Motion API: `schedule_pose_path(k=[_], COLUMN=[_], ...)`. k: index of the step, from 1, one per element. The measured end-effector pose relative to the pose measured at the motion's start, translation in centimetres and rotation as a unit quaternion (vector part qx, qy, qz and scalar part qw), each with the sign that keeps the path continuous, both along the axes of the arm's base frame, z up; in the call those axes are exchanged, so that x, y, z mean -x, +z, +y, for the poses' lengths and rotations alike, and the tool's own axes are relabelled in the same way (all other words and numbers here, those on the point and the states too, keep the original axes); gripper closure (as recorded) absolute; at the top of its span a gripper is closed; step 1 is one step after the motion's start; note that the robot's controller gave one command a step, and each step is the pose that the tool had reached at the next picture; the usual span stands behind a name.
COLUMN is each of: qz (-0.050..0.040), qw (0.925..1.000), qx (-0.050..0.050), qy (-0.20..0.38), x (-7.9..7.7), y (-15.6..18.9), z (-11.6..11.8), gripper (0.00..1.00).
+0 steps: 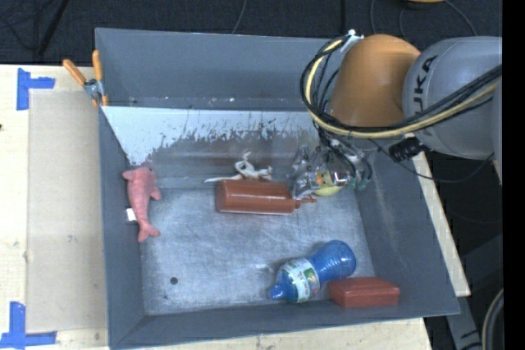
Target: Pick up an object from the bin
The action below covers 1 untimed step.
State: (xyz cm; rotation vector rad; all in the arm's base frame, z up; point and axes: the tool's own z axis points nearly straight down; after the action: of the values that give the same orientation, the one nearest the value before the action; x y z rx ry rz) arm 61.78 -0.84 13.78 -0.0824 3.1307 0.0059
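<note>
Gripper point(316, 176) sits at 3 o'clock end of long red-brown bottle, centre of grey metal bin point(205, 78); can't tell if claw's released or clenched. You should centre across bottle's width, then descend straight.

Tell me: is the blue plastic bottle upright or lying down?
Lying down. The blue plastic bottle rests lengthwise on the floor of the grey metal bin.

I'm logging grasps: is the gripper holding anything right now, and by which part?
Cannot tell. The gripper is at the right end of the long brown bottle, but a hold isn't clear.
</note>
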Motion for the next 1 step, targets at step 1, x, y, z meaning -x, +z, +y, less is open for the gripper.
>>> schedule_pose_path(k=[1], qz=[0.0030], qw=[1.0000], qx=[0.002], qy=[-0.006], x=[1.14], y=[-0.46], z=[-3.73], gripper=[1.00])
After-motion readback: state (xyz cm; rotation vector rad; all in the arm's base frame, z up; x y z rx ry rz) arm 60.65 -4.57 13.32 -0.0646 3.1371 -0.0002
